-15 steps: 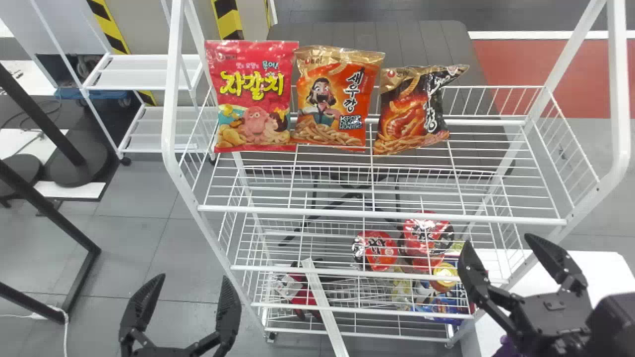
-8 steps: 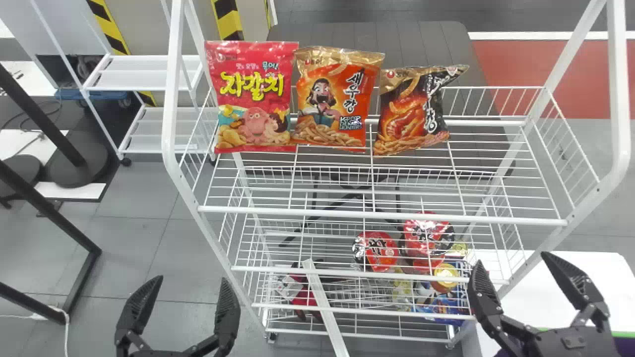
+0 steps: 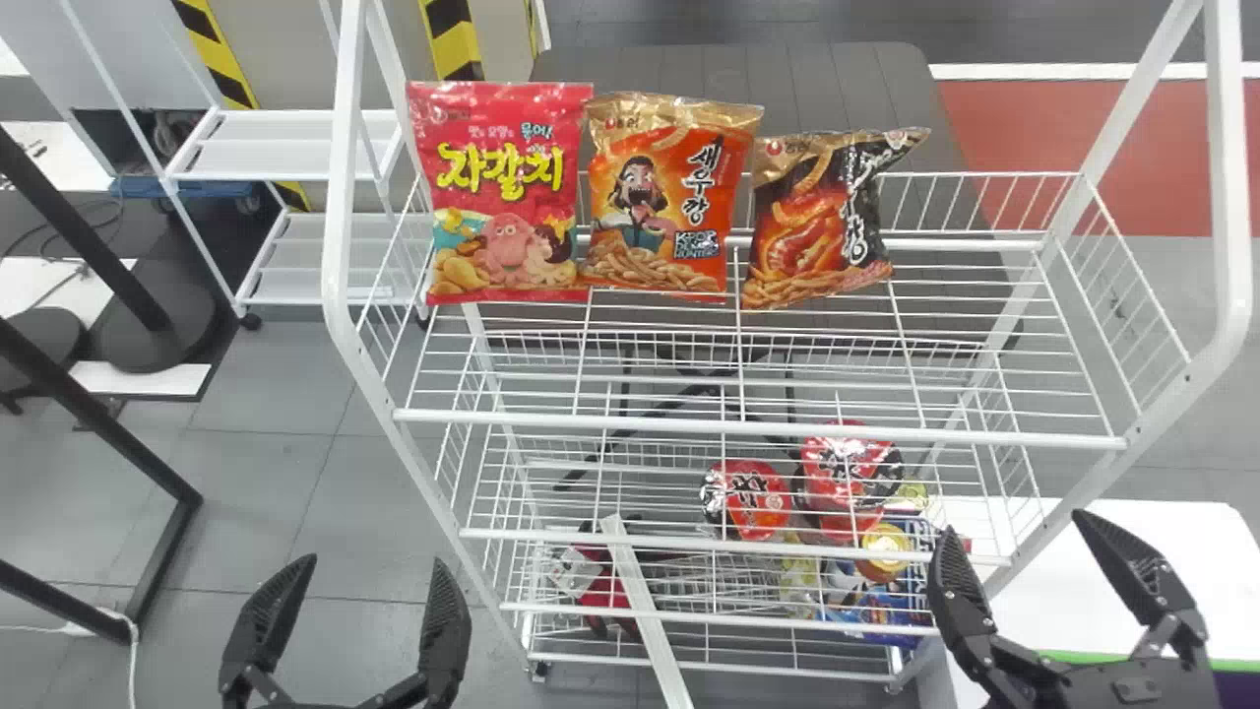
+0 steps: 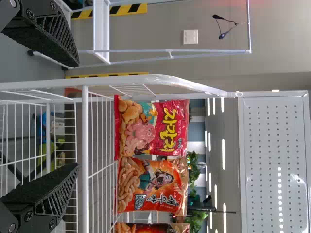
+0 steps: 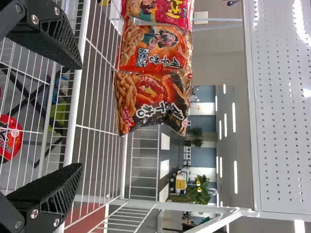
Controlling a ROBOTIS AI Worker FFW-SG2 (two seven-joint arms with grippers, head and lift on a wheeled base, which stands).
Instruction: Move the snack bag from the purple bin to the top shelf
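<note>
Three snack bags stand in a row on the top shelf (image 3: 758, 431) of the white wire rack: a red bag (image 3: 507, 197) at the left, an orange bag (image 3: 669, 197) beside it and a black-and-orange bag (image 3: 817, 222) at the right. Part of the purple bin (image 3: 1238, 687), with a green rim, shows at the bottom right corner. My right gripper (image 3: 1024, 551) is open and empty in front of the rack's right side; its own view has the right gripper (image 5: 80, 116) facing the shelf. Parked at the lower left, my left gripper (image 3: 354, 581), also the left gripper (image 4: 77, 114), stands open and empty.
Red cup packages (image 3: 753, 500) and other packs lie on lower rack levels. A white table (image 3: 1171, 532) stands right of the rack, beyond the right upright (image 3: 1221, 197). The left upright (image 3: 345, 197) rises between the left arm's side and the bags.
My right gripper has shifted a little right and down from where it was a second ago, and more of the bin's green rim now shows. The left gripper has hardly moved.
</note>
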